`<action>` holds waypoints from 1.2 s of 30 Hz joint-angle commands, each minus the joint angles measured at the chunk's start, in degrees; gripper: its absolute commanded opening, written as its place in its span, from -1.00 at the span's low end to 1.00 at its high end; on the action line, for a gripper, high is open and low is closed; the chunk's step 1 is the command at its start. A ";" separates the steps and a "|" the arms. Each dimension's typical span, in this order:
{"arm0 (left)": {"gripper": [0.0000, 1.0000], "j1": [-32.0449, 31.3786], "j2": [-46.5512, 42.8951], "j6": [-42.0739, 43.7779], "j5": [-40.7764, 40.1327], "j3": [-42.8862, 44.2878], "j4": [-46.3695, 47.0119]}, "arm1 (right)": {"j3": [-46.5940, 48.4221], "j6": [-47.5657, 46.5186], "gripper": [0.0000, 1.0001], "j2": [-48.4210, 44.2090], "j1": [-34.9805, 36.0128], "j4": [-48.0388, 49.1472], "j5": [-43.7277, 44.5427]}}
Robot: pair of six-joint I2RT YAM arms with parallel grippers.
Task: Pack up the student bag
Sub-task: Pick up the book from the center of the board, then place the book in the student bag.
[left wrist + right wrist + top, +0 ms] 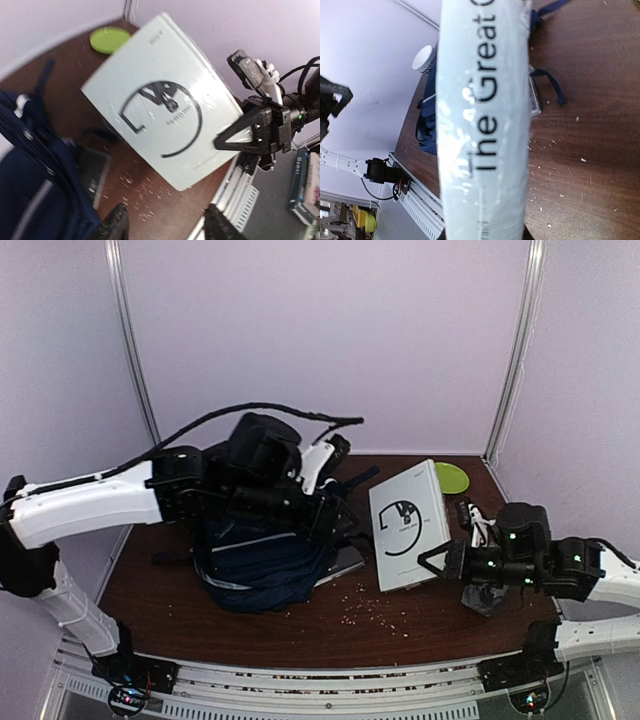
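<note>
Book (408,525), pale, black ring on cover, tilted above table (440,625), right gripper (432,560) clamped on its lower edge, left gripper (166,226) fingers apart, empty, beside navy student bag (262,565)

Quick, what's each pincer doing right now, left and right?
Left pincer: open, holding nothing.
Right pincer: closed on the pale book.

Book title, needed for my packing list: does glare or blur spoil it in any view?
Right wrist: book spine close up, wrap glare in patches, "The Great" legible. Left wrist: cover softly blurred, small print unreadable. Top external: too small to read.
</note>
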 commanded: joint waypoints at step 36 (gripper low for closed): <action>0.96 8.03 -3.39 45.75 45.31 9.12 -11.29 | 20.15 -44.33 -1.00 -2.43 16.33 -15.16 -9.25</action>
